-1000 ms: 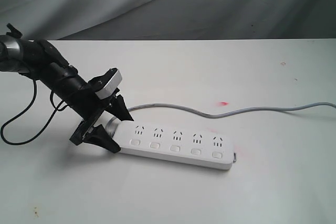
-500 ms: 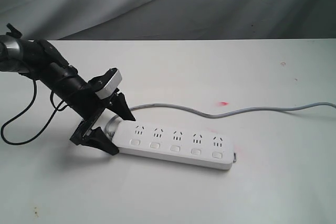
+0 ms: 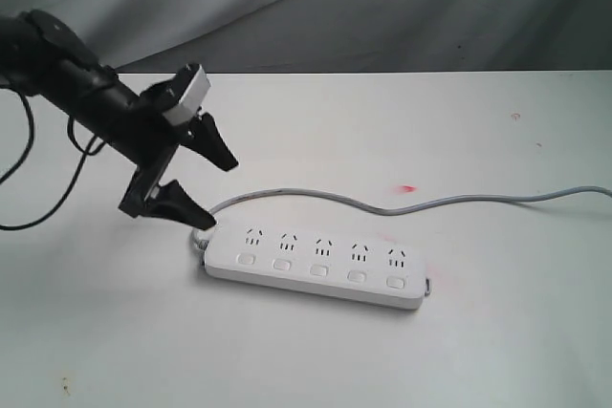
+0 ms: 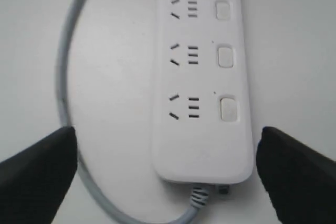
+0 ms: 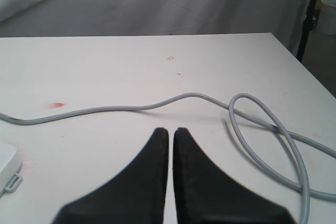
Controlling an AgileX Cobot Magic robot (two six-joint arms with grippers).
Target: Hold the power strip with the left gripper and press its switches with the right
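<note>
Five switches point(image 3: 319, 269) face you in a row along the near edge of the power strip point(image 3: 337, 263), one under each socket set. The strip lies flat on the white desk point(image 3: 497, 332), a little left of the middle in the exterior view. Above and left of its cord end, your left pincer point(image 3: 223, 196) hangs over the desk with its jaws spread wide, gripping nothing. Farther back, the grey cord point(image 3: 382, 205) curves off to the right past a small red mark point(image 3: 408, 187), and a grey cloth backdrop point(image 3: 382, 7) closes the scene.

Your left wrist view adds what the exterior view hides: the strip's rounded end sits between the two black fingers point(image 4: 37, 171), touching neither. The cord leaves that end and bends back along the strip's side. Only three switches show whole there.

Your right pincer point(image 5: 168, 129) appears in its own wrist view alone. Its jaws are pressed together, empty, over bare desk, with just a corner of the strip showing and a loop of cord beyond.
</note>
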